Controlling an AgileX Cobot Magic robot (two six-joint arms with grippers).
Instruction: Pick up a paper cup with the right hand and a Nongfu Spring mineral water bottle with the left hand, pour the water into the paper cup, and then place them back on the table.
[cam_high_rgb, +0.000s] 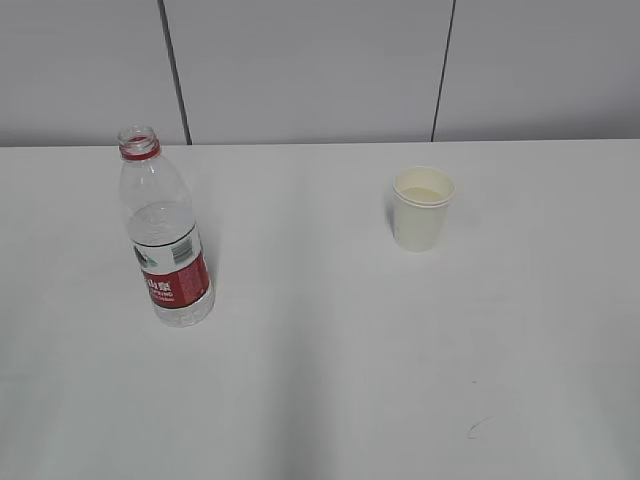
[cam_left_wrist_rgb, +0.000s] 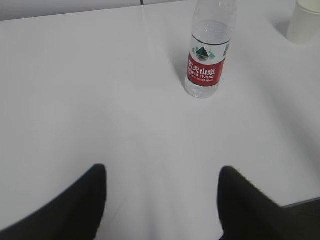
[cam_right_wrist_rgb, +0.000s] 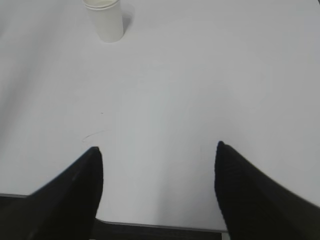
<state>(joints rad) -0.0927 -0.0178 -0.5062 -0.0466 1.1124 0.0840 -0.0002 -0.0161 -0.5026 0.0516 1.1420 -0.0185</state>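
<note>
The Nongfu Spring mineral water bottle (cam_high_rgb: 165, 235) stands upright and uncapped on the left of the white table (cam_high_rgb: 330, 380), partly filled with water; it also shows in the left wrist view (cam_left_wrist_rgb: 206, 55). The paper cup (cam_high_rgb: 421, 208) stands upright at the right, with liquid inside; it shows in the right wrist view (cam_right_wrist_rgb: 104, 19) and at the corner of the left wrist view (cam_left_wrist_rgb: 306, 21). My left gripper (cam_left_wrist_rgb: 162, 172) is open and empty, well short of the bottle. My right gripper (cam_right_wrist_rgb: 157, 152) is open and empty near the table's front edge, far from the cup. Neither gripper shows in the exterior view.
A grey panelled wall (cam_high_rgb: 320, 70) with dark seams runs behind the table. A faint dark scratch mark (cam_high_rgb: 478, 428) lies on the tabletop at the front right. The table's front edge (cam_right_wrist_rgb: 165, 226) shows under my right gripper.
</note>
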